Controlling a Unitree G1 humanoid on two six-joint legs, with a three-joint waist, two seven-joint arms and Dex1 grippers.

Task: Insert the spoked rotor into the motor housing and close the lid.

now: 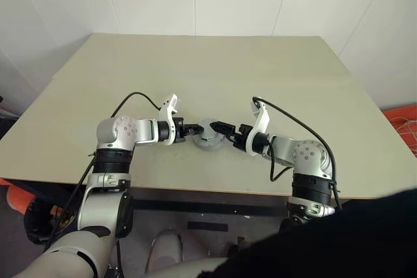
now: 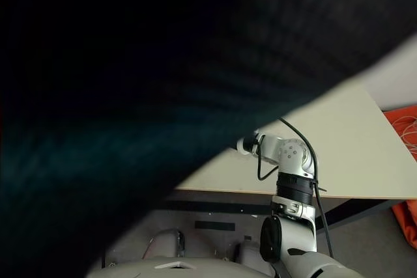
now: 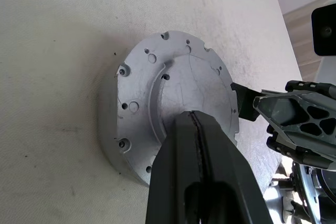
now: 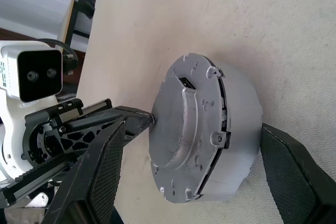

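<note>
The motor housing stood near the front middle of the pale surface, between the two hands. The lid, a silver disc with small holes round its face, sat on top of the housing, and a narrow gap showed along part of the seam between them.

The left hand had its fingers pressed together, holding nothing, with the tips resting against the raised middle of the lid. The right hand was spread wide, with one finger on either side of the housing; whether the pads touched its wall could not be told. The tip of the left hand met the edge of the lid in the right wrist view.

A dark cloth-like mass covered most of the right eye view.
</note>
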